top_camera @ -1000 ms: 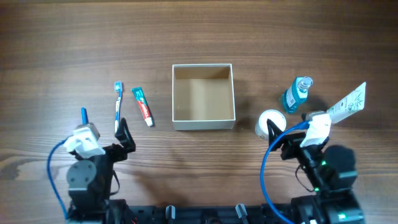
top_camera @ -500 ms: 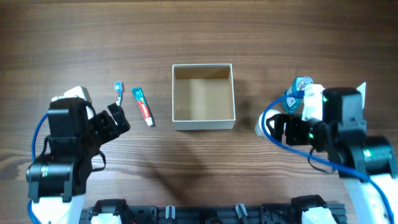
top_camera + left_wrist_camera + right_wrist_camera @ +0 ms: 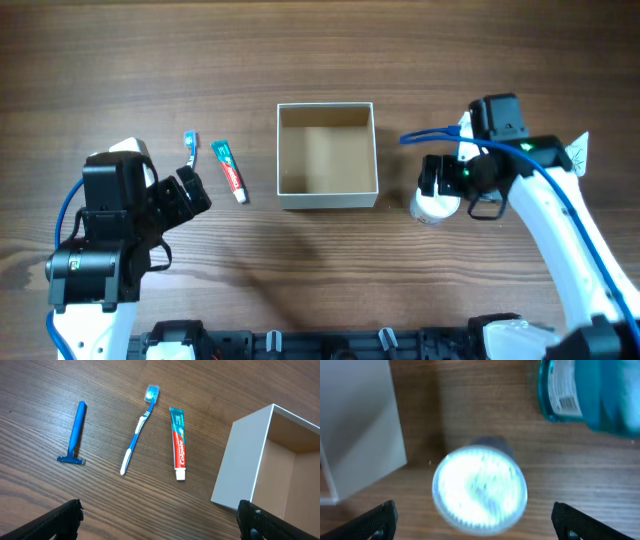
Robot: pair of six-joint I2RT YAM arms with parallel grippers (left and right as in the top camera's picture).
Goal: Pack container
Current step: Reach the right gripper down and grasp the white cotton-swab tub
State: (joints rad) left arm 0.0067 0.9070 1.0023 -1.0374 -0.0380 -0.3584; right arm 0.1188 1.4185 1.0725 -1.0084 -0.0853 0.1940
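Observation:
The container (image 3: 327, 195), a square white-walled box with a tan inside, stands empty at the table's middle; it also shows in the left wrist view (image 3: 240, 460) and the right wrist view (image 3: 360, 435). My right gripper (image 3: 440, 178) is open above a round white jar (image 3: 433, 208) (image 3: 479, 489), its fingers either side of it. A teal mouthwash bottle (image 3: 585, 395) stands behind the jar. My left gripper (image 3: 190, 192) is open and empty, near a toothpaste tube (image 3: 229, 171) (image 3: 179, 442), a blue toothbrush (image 3: 190, 148) (image 3: 138, 427) and a blue razor (image 3: 75, 432).
A white packet (image 3: 580, 152) lies at the far right, mostly behind my right arm. Dark wood table all round.
My right gripper has come down and reached forward. My right gripper has moved left and forward over the white jar. My left gripper has turned near the toothbrush and toothpaste.

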